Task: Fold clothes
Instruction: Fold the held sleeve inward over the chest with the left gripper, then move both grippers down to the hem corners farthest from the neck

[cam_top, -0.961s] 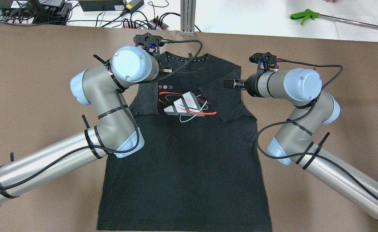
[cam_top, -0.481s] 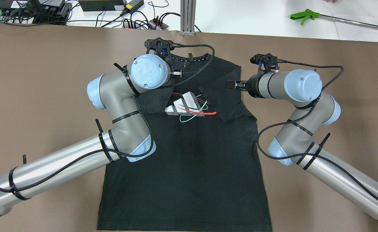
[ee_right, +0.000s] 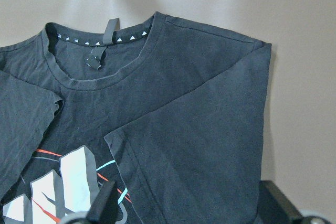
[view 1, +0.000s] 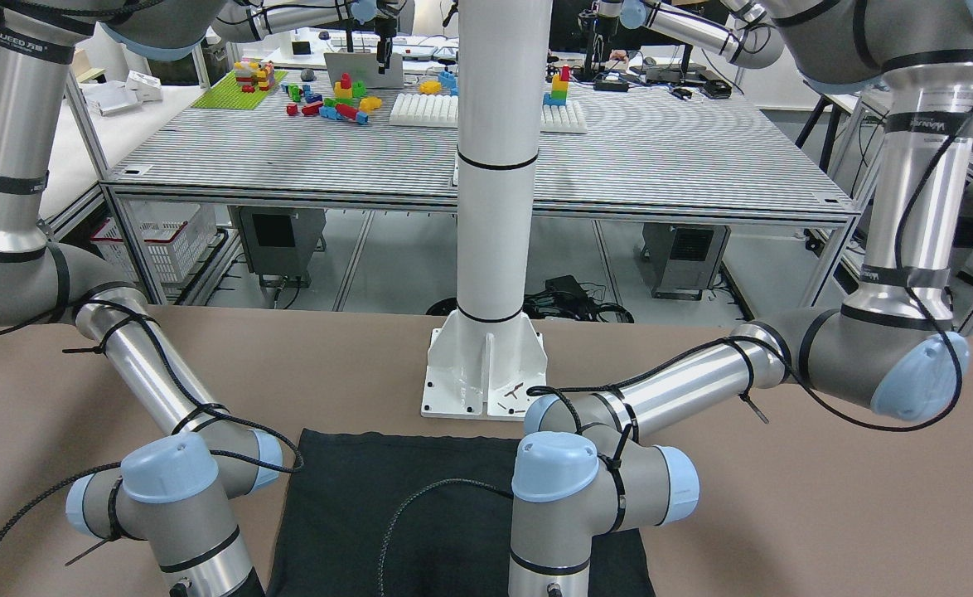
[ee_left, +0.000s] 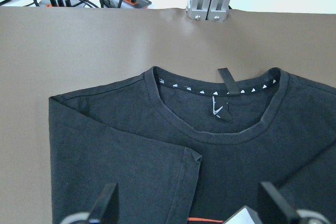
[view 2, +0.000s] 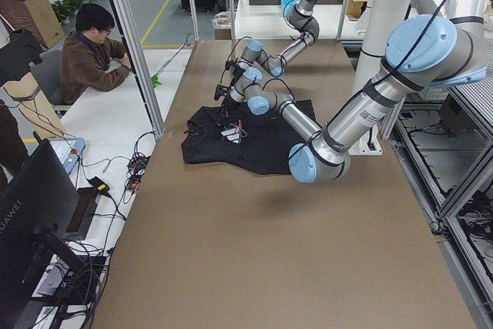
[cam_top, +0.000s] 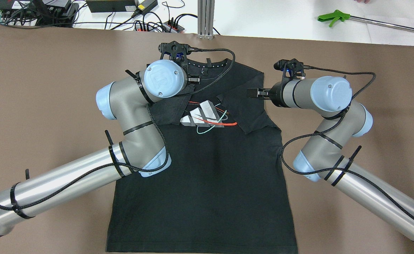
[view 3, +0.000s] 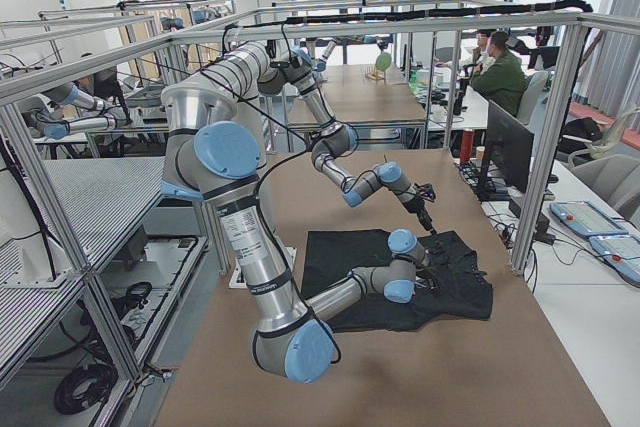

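One T-shirt [cam_top: 200,183], black, soft matte knit, lies flat and face up in the centre of the overhead frame on a table [cam_top: 34,88] with a smooth brown cover. Its collar [ee_left: 218,129] points to the top of the frame and its hem runs to the bottom edge. The collar is ribbed and round, with a band of small white triangles inside and a short black loop [ee_left: 227,80]. The chest print [cam_top: 203,118] shows three slanted grey-white bars crossed by red and teal ovals. Both short sleeves are folded inward over the chest: one at centre left [cam_top: 164,109], one at centre right [cam_top: 249,109], with stitched hems. The left arm's grey and pale-blue joints cover the shirt's upper left shoulder. The left gripper [ee_left: 188,195] hovers over the collar area with its fingers spread wide and nothing between them. The right gripper [ee_right: 189,192] is likewise spread wide and empty, above the folded sleeve at the right. In the front-facing frame both grippers are cut off at the bottom edge. A white round pillar [view 1: 495,166] on a bolted plate stands just beyond the hem there. A white slatted basket [view 1: 163,240] sits under the far table at middle left, its contents too dim to make out. A green-handled tool [cam_top: 334,17] lies at the upper right.
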### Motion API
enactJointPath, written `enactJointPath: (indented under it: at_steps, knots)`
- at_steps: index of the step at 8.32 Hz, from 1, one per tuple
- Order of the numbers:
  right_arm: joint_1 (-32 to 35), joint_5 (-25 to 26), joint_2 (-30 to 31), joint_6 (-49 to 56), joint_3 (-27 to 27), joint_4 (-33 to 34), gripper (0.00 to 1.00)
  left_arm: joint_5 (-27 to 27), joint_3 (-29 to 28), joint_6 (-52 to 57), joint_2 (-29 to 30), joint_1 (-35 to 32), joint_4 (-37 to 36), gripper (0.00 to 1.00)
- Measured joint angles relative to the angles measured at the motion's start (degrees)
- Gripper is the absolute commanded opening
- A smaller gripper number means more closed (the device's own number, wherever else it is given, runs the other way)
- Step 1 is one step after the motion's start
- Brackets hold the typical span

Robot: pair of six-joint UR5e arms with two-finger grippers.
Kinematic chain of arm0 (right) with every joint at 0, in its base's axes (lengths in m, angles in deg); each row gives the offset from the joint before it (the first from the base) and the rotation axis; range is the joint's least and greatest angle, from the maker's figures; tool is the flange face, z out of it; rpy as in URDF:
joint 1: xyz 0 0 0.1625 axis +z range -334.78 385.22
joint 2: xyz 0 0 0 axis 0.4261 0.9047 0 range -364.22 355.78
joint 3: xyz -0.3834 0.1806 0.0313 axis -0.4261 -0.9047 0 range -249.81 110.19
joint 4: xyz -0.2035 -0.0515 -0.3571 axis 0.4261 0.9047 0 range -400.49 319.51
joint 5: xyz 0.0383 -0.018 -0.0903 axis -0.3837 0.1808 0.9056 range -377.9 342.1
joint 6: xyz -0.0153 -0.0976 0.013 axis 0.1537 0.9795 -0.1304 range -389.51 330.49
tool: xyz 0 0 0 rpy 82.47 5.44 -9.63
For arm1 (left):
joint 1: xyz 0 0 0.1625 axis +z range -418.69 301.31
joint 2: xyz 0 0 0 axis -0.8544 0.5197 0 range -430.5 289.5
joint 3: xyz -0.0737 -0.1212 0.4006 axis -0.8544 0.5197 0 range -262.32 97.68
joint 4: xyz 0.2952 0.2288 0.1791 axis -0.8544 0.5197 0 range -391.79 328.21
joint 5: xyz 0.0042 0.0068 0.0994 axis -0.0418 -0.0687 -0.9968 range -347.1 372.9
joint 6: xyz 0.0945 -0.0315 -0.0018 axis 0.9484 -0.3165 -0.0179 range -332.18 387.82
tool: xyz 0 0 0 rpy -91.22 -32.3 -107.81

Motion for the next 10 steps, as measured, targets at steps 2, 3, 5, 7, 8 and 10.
enactJointPath:
  at_steps: [2,3,5,7,8,10]
  knots:
    - [0.2,-0.7,0.6,-0.9,3.1,1.6,0.94,4.7,3.5,-1.5,-2.1,-1.1,0.5,0.93]
    - [0.2,-1.2,2.5,-1.2,7.5,5.1,0.94,7.3,5.9,-3.3,-3.9,-1.6,0.7,0.93]
    - [0.0,-2.8,8.4,-1.4,19.2,13.9,0.94,11.2,15.4,-6.2,-11.5,-1.9,0.9,0.93]
    - [-0.3,-5.6,13.4,-3.2,24.4,16.5,0.94,14.7,23.7,-8.8,-19.5,-1.7,2.6,0.93]
    - [-0.3,-7.3,16.5,-5.2,25.6,15.8,0.94,15.3,24.2,-11.7,-21.6,-1.3,4.7,0.93]
    - [-0.4,-9.8,24.5,-7.2,26.8,11.4,0.94,15.2,23.0,-14.9,-23.9,1.5,10.0,0.93]
